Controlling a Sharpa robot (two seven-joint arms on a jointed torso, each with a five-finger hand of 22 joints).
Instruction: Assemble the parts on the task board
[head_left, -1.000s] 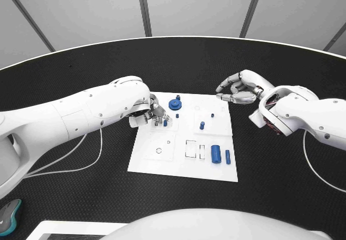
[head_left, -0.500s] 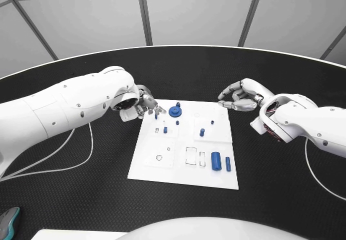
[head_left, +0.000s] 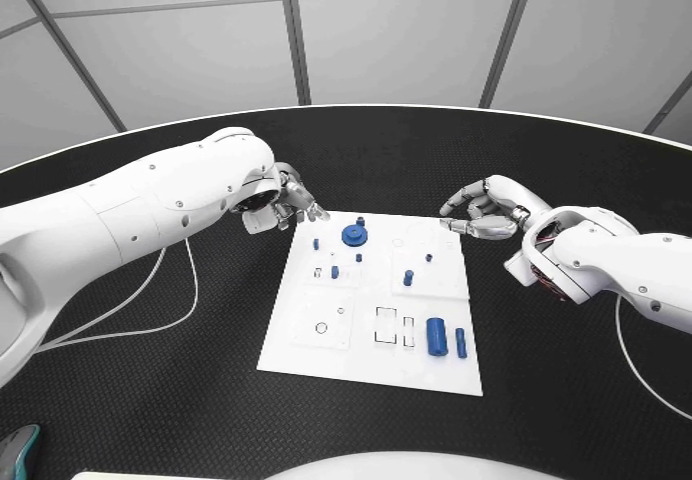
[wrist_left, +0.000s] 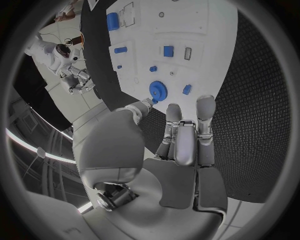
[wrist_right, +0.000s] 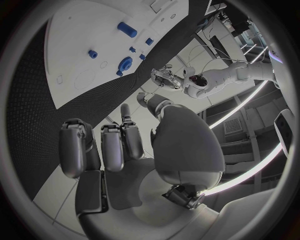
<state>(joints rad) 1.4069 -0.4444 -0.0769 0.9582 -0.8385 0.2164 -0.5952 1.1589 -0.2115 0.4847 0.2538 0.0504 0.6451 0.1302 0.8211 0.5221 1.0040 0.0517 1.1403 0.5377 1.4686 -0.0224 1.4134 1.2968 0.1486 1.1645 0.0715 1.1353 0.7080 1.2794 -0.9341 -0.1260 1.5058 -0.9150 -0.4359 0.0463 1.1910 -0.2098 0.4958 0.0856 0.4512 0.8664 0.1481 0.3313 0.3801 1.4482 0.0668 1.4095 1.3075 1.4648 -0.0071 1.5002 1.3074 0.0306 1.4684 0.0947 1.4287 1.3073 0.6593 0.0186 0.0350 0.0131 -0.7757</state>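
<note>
the task board (head_left: 378, 300) lies mid-table with blue parts (head_left: 436, 331) on it, the gear (head_left: 352, 235) at its far edge. the left hand (head_left: 283, 203) hovers off the far left corner, the right hand (head_left: 485, 210) off the far right, both empty, fingers loosely curled (apart, gripping nothing). judged between picks; the next move calls for reaching down onto a loose part.

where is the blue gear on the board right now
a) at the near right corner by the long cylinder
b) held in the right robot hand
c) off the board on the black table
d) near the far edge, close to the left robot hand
d: the head view shows the gear lying on the board near its far edge, just beside the left robot hand, which is not touching it.
</note>
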